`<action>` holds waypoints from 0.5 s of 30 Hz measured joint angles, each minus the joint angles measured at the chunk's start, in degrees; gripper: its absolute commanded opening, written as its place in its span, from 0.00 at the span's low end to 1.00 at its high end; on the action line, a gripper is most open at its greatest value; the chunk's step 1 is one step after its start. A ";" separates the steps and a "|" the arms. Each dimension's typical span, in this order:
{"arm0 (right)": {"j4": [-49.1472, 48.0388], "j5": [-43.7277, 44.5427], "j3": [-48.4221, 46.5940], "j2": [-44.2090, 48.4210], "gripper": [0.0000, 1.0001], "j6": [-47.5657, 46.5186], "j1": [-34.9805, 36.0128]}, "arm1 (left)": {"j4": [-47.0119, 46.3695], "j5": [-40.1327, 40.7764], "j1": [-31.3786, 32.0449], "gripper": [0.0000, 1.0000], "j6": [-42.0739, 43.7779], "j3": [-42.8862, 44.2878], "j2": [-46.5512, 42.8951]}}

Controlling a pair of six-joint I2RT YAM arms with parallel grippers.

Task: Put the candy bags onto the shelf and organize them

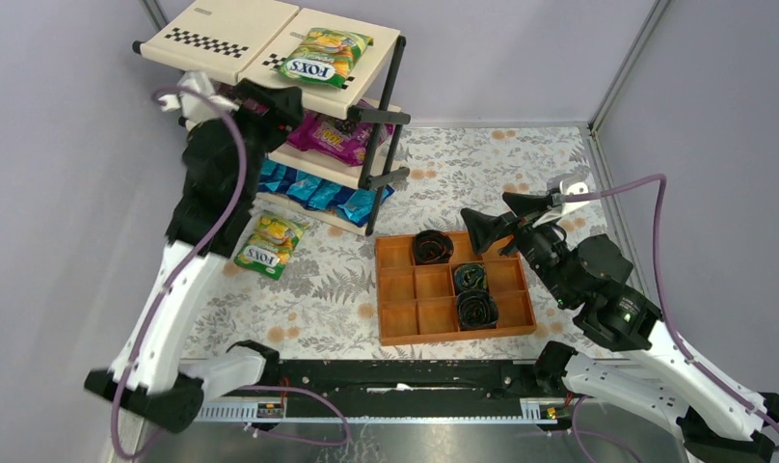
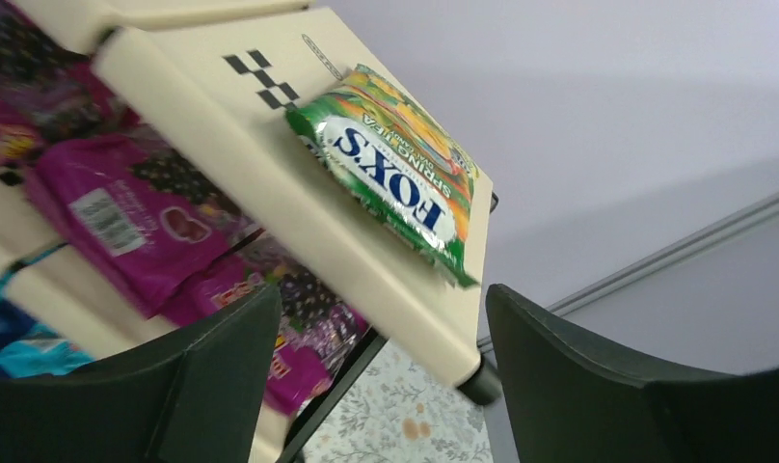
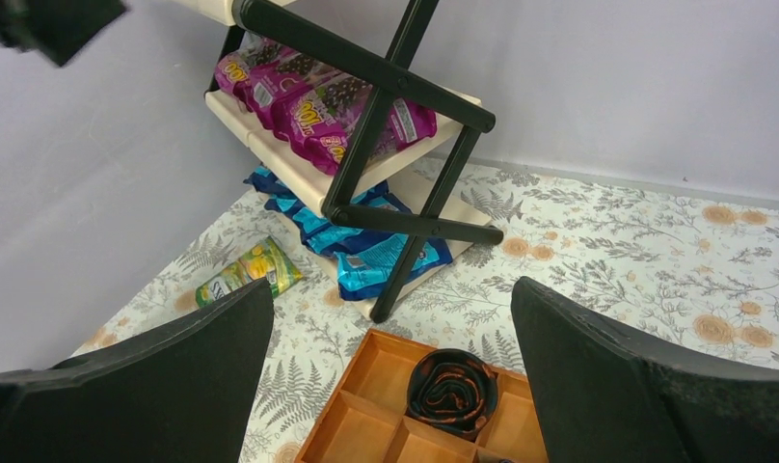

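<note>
Left gripper (image 2: 381, 323) spread, empty; loose green FOX'S bag (image 1: 267, 244) below, behind it, long axis diagonal. Right gripper (image 1: 502, 215) spread, farther.

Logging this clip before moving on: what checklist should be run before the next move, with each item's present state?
1. Left gripper open and empty: ok.
2. Right gripper open and empty: ok.
3. All candy bags on the shelf: not ok; the loose green-yellow bag lies on the table beside it.
4. Room on the top tier: ok; bare panel beside the shelved green-yellow bag.
5. Lower tiers sorted by colour: ok; magenta bags middle, blue bags bottom.
6. Left arm clear of the shelf: cannot tell.
</note>
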State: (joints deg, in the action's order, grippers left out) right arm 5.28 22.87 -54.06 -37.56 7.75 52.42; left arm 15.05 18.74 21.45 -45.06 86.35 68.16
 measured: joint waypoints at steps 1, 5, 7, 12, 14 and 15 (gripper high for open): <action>0.00 -0.02 0.13 -0.04 1.00 0.00 0.00 | -0.11 -0.04 0.00 0.89 2.36 -2.23 -3.19; -0.11 -0.04 0.57 -0.55 1.00 -0.02 0.00 | -0.61 -0.11 0.00 0.94 10.93 -9.16 -15.50; -0.55 -0.04 0.92 -0.98 1.00 -0.07 0.00 | -0.68 -0.15 0.00 0.95 14.05 -14.05 -21.86; -1.60 -0.13 1.84 -2.64 1.00 -0.09 0.00 | 3.80 -0.44 -0.04 0.99 16.24 -27.74 -28.70; -1.70 -0.39 1.92 -3.15 1.00 -0.04 0.00 | 7.74 -0.57 -0.04 0.99 15.21 -33.38 -26.75; -1.79 -0.59 1.97 -3.52 1.00 -0.02 0.00 | 9.70 -0.70 -0.04 0.99 14.45 -36.02 -25.59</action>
State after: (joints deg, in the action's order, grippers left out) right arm 3.49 22.28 -52.10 -41.08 7.73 52.42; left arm 24.75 18.04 21.41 -30.61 50.33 42.57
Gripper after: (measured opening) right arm 0.995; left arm 0.984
